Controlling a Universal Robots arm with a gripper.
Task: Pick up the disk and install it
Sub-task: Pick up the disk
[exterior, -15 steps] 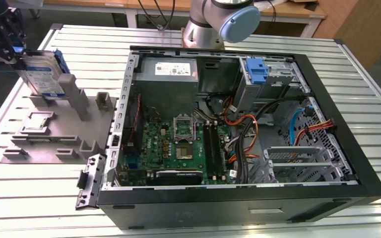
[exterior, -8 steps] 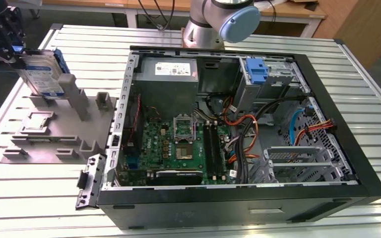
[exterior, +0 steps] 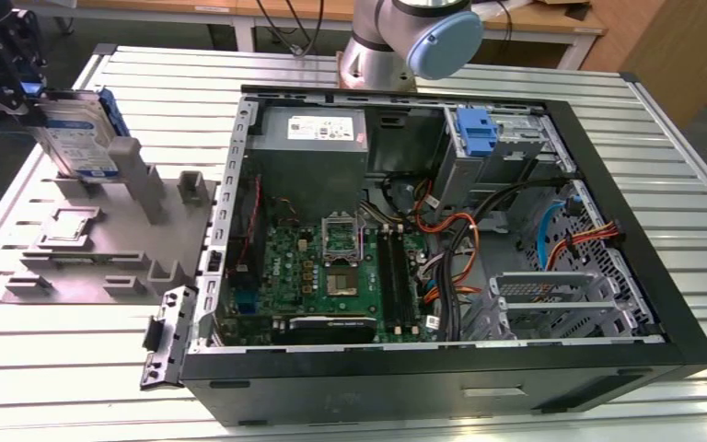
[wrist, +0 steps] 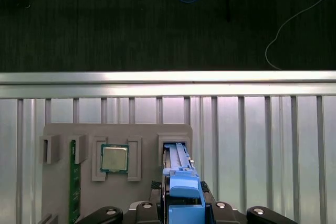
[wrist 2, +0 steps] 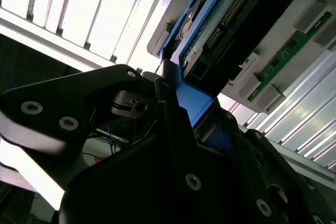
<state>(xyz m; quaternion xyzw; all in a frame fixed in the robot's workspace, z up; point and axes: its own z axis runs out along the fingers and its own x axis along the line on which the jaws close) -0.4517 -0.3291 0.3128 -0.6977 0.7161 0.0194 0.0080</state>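
In the exterior view the disk (exterior: 77,136) stands upright on edge at the left, over the grey fixture (exterior: 96,249), its white-and-blue label facing the camera. My gripper (exterior: 49,92) is on its upper edge and shut on it. In the first wrist view the disk (wrist: 181,182) is edge-on, a blue strip between my gripper (wrist: 181,211) fingers, right above the fixture's slot (wrist: 176,150). The second wrist view shows the disk's circuit-board side (wrist 2: 231,19), with the blue carrier (wrist 2: 193,100) clamped in the black fingers (wrist 2: 131,85). I cannot tell whether its lower edge still sits in the slot.
The open computer case (exterior: 452,359) lies to the exterior view's right of the fixture, with a motherboard (exterior: 329,267), cables, a second blue carrier (exterior: 477,129) in the drive bay and a metal cage (exterior: 550,295). A square chip (wrist: 114,158) and a green memory stick (wrist: 74,182) rest in the fixture.
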